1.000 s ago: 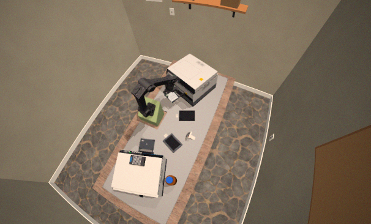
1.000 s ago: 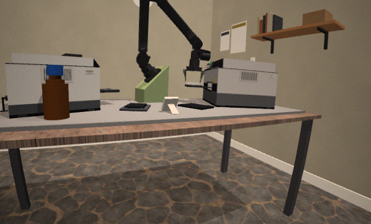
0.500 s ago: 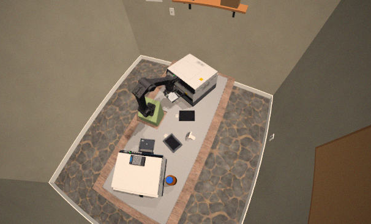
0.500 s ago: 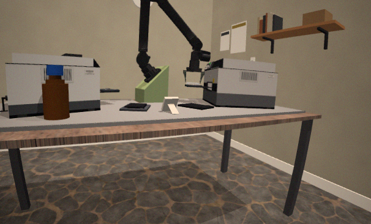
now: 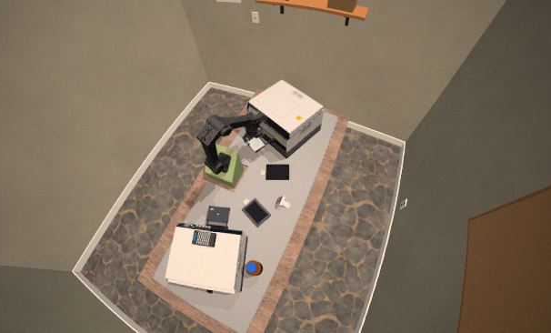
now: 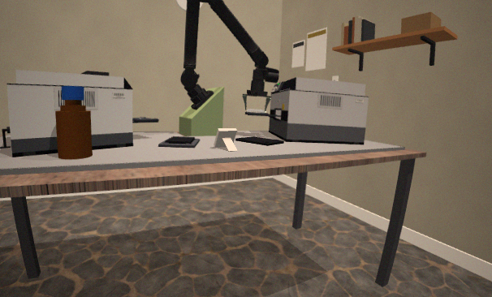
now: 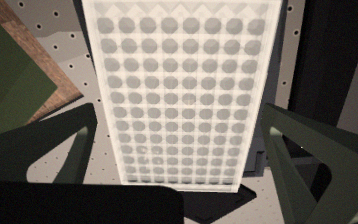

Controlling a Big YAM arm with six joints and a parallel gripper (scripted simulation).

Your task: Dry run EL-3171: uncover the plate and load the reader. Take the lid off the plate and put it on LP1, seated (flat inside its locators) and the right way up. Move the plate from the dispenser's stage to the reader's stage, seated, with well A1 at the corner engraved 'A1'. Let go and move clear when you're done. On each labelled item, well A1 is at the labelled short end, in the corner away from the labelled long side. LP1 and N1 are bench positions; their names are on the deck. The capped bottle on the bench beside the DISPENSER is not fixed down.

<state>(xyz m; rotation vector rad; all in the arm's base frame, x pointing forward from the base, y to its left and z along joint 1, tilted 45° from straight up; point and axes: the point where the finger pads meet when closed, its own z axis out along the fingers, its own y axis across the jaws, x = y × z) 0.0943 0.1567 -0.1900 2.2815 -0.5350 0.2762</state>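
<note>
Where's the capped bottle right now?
Top view: the blue-capped brown bottle stands on the bench just right of the large white instrument with the keypad; exterior view: far left, in front of that instrument's barcoded side.

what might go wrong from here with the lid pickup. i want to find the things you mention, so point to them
The open gripper point(image 6: 256, 106) point(image 7: 179, 112) straddles the plate point(image 5: 255, 144) point(image 6: 256, 111) point(image 7: 180, 100), so closing too low could lift plate and lid together. The stage juts from the white instrument point(image 5: 286, 106) point(image 6: 327, 109), close to the fingers; a sideways swing might knock its housing.
</note>
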